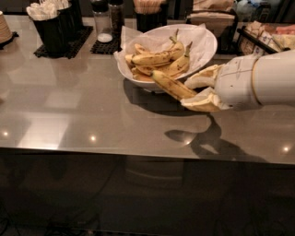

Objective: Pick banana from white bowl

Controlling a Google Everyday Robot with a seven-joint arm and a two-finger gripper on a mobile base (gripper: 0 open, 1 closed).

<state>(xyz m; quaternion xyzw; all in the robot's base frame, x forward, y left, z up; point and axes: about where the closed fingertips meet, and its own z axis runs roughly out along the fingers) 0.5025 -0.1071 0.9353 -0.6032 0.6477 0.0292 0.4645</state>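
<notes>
The white bowl [205,55] stands at the back middle of the grey counter, lined with crinkled white paper, with several yellow bananas in it. My gripper [192,93] comes in from the right on a white arm, just in front of the bowl's right side. Its pale fingers [203,102] are shut on the banana [171,85], a speckled yellow one. The banana sticks out to the left and up, held above the counter with its far end over the bowl's front rim.
Black holders with napkins and cutlery [48,25] stand at the back left on a black mat. Shakers [102,20] and a dark cup [148,14] stand behind the bowl. A black wire basket [267,39] is at the back right.
</notes>
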